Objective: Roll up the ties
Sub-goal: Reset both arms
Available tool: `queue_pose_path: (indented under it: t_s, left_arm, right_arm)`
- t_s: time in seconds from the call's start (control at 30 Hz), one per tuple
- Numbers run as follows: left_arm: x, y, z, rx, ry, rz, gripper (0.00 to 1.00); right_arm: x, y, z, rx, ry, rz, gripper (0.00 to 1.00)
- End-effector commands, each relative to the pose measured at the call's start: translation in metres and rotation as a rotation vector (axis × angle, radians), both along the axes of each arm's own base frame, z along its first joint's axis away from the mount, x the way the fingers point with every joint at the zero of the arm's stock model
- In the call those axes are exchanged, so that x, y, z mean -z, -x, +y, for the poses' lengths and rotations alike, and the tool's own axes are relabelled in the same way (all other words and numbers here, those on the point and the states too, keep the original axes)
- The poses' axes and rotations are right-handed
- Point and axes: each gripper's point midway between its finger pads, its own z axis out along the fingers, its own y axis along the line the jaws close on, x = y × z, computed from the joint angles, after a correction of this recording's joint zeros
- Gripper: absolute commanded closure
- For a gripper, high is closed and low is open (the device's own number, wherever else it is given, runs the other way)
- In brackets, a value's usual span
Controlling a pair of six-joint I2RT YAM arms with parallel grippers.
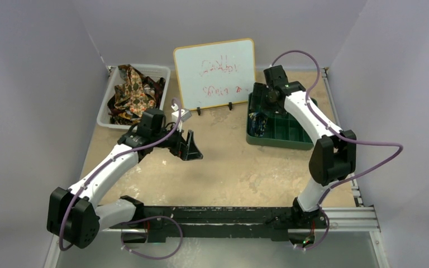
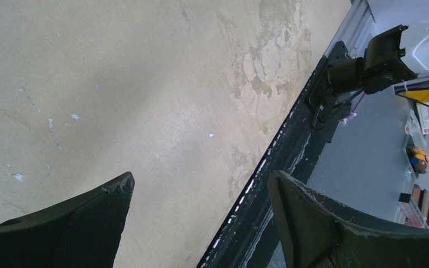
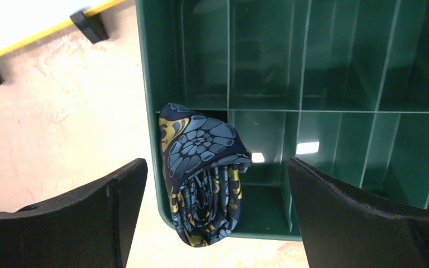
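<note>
Grey enclosure walls [image 1: 33, 84] are being shown on three sides of a worn tan tabletop [image 1: 229, 173]. At the far edge a whiteboard [image 1: 215, 72] is being propped on two feet; its red writing is too faint to be read. To its right a green compartment tray [image 1: 287, 133] is being used as the destination. To its left a pale bin [image 1: 155, 70] is holding the unrolled ties [image 1: 134, 92] in a tangled heap.

The left gripper [image 2: 200, 181] is being held wide and empty above bare tabletop, near the bin. The right gripper [image 3: 217, 167] is being held over the tray's corner compartment, fingers [image 3: 89, 218] wide apart, gripping nothing. A rolled navy tie [image 3: 204, 173] is lying between them, touched by neither and crowded against the tray's outer wall.

Hazards:
- The roll is being restrained only by the compartment walls, so it is judged liable to unwind.
- On an off-centre withdrawal, a finger could catch the outer wrap and drag the roll over the rim.
- Several ties could be lifted from the bin together, since they are lying intertwined.

View differences:
- Bin, whiteboard and both arms are being shown whole only by the top external view, where the roll is a small dark patch.
- The roll's print is being resolved only by the right wrist view.
- No tie is being shown by the left wrist view, only the table-edge rail [image 2: 268, 167] and the right arm's base [image 2: 368, 67].
</note>
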Motion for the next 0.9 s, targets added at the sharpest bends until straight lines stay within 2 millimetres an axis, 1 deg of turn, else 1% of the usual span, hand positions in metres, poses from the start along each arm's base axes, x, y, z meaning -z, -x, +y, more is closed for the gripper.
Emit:
queue_pose_path:
  t_s: [0.0, 0.1, 0.2, 0.27, 0.33, 0.43, 0.47, 0.57, 0.63, 0.77, 0.87]
  left_arm:
    - [-0.015, -0.012, 0.007, -0.061, -0.007, -0.115, 0.12]
    - [-0.023, -0.018, 0.014, -0.121, -0.015, -0.168, 0.12]
    - [-0.028, -0.023, 0.021, -0.18, -0.033, -0.208, 0.1]
    - [-0.031, -0.027, 0.026, -0.231, -0.041, -0.215, 0.09]
    - [-0.033, -0.031, 0.029, -0.27, -0.039, -0.215, 0.07]
    - [-0.044, -0.041, 0.035, -0.359, -0.058, -0.182, 0.06]
    - [-0.055, -0.048, 0.039, -0.402, -0.07, -0.188, 0.06]
    - [-0.073, -0.065, 0.056, -0.553, -0.114, -0.188, 0.05]
    - [-0.083, -0.073, 0.069, -0.647, -0.146, -0.197, 0.04]
    - [-0.104, -0.077, 0.093, -0.794, -0.167, -0.23, 0.02]
    - [-0.114, -0.076, 0.109, -0.885, -0.169, -0.262, 0.01]
  right_arm:
    - [-0.036, -0.011, -0.016, 0.103, 0.026, -0.143, 0.02]
    - [-0.058, -0.016, -0.016, 0.109, 0.007, -0.223, 0.02]
    - [-0.092, -0.02, -0.016, 0.118, -0.032, -0.342, 0.01]
    - [-0.121, -0.02, -0.015, 0.122, -0.068, -0.429, 0.01]
    - [-0.167, -0.018, -0.015, 0.111, -0.119, -0.579, 0.01]
    - [-0.217, -0.007, -0.018, 0.101, -0.169, -0.752, 0.01]
    - [-0.229, -0.002, -0.021, 0.101, -0.174, -0.798, 0.01]
    - [-0.265, 0.011, -0.033, 0.131, -0.177, -0.916, 0.01]
    - [-0.283, 0.02, -0.039, 0.151, -0.183, -0.97, 0.01]
    - [-0.303, 0.035, -0.042, 0.12, -0.176, -1.035, 0.01]
    - [-0.301, 0.042, -0.044, 0.109, -0.162, -1.034, 0.01]
